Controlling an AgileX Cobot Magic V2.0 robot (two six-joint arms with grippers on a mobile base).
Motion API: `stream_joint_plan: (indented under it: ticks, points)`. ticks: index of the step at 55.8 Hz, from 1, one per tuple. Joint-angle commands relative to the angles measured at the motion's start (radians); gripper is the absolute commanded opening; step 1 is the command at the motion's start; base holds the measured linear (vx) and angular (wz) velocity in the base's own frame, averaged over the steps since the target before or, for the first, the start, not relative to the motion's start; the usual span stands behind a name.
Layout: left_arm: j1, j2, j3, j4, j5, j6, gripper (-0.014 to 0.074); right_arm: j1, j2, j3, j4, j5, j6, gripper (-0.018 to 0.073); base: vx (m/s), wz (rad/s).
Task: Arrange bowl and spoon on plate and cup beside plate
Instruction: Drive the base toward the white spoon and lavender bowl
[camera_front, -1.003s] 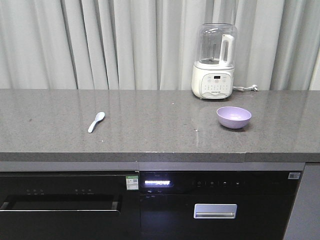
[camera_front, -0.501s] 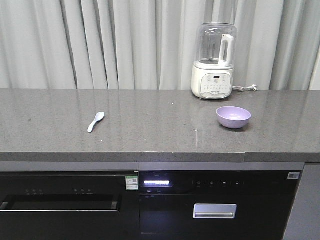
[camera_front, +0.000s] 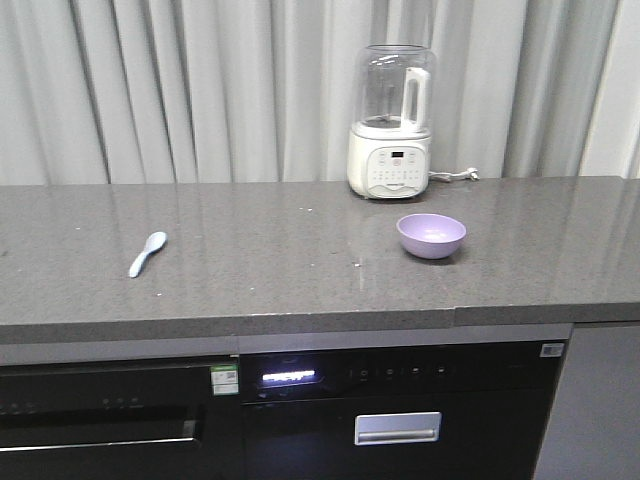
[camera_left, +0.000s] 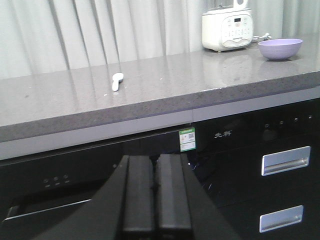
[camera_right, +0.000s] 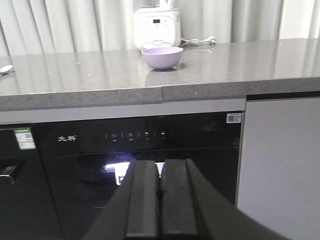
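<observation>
Left jaws closed, empty, below counter (camera_left: 150, 95); spoon (camera_left: 117, 81) up beyond; right jaws closed, empty; bowl (camera_right: 162, 57) up beyond

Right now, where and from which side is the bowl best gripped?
Take the bowl by its rim from above, one finger inside and one outside. It sits upright and open on the counter, its wall curving in toward a narrow base, so a side pinch would likely slip.

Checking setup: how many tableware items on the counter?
2. Pale blue spoon at left; purple bowl at right, in front of the blender. Others may be out of frame.
</observation>
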Motion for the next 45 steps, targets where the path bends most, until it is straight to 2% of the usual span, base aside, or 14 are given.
stream_joint_plan:
  ticks: [1, 29, 45]
  points:
    - [0.002, -0.007, -0.026, -0.009, -0.082, -0.006, 0.0, -0.006, -0.004, 0.003, -0.006, -0.083, -0.014, -0.0008, 0.12, -0.21]
    - [0.002, -0.007, -0.026, -0.009, -0.082, -0.006, 0.0, -0.006, -0.004, 0.003, -0.006, -0.083, -0.014, -0.0008, 0.17, -0.35]
    - [0.002, -0.007, -0.026, -0.009, -0.082, -0.006, 0.0, -0.006, -0.004, 0.003, -0.006, -0.083, -0.014, -0.0008, 0.22, -0.15]
